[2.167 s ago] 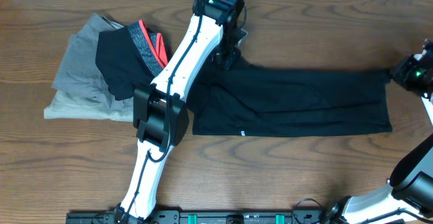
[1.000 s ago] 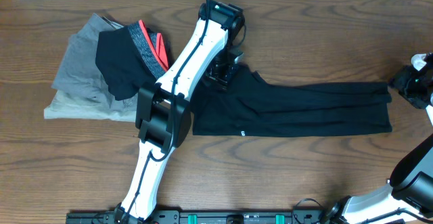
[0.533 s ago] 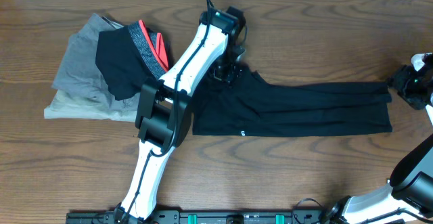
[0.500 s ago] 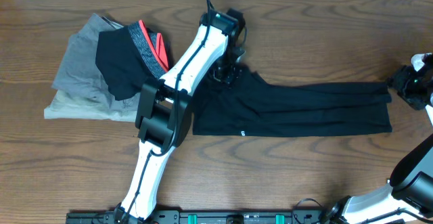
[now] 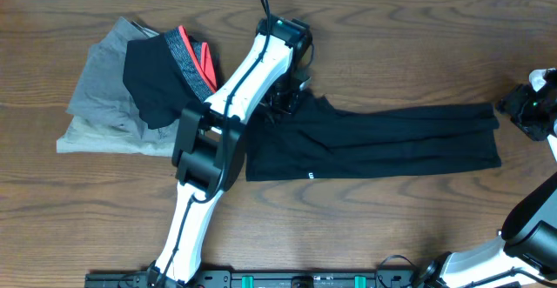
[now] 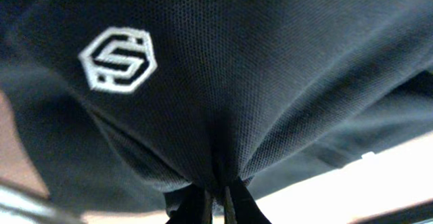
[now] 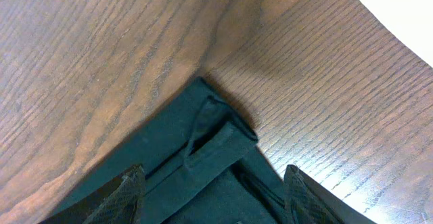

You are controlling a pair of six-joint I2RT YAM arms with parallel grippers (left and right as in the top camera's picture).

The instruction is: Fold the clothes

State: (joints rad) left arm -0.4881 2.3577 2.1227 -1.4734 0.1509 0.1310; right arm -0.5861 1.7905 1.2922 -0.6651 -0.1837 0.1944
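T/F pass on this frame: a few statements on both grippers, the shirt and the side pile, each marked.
1. The left gripper is shut on the black T-shirt. True.
2. The right gripper is clamped on the shirt's corner. False: its jaws stand open at the corner.
3. A white hexagonal logo shows on the shirt. True.
4. The grey garments lie at the right of the overhead view. False: they lie at the left, partly under a smaller black garment.
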